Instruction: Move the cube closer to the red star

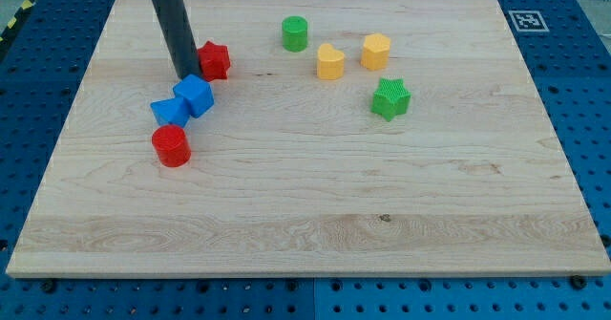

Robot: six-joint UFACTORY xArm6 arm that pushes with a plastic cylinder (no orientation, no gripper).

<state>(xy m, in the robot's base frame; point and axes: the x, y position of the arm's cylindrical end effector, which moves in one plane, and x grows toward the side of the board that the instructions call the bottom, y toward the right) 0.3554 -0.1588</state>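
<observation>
A blue cube (195, 95) lies at the view's upper left on the wooden board (315, 205). A red star (214, 60) lies just above and to the right of it, a small gap apart. My tip (187, 75) stands at the cube's top edge, just left of the red star. The dark rod rises from it to the view's top. A second blue block (169, 111), its shape unclear, touches the cube's lower left.
A red cylinder (172, 146) lies below the blue blocks. A green cylinder (295, 33), a yellow block (330, 62), a yellow hexagonal block (375, 51) and a green star (390, 98) lie at the view's upper middle and right.
</observation>
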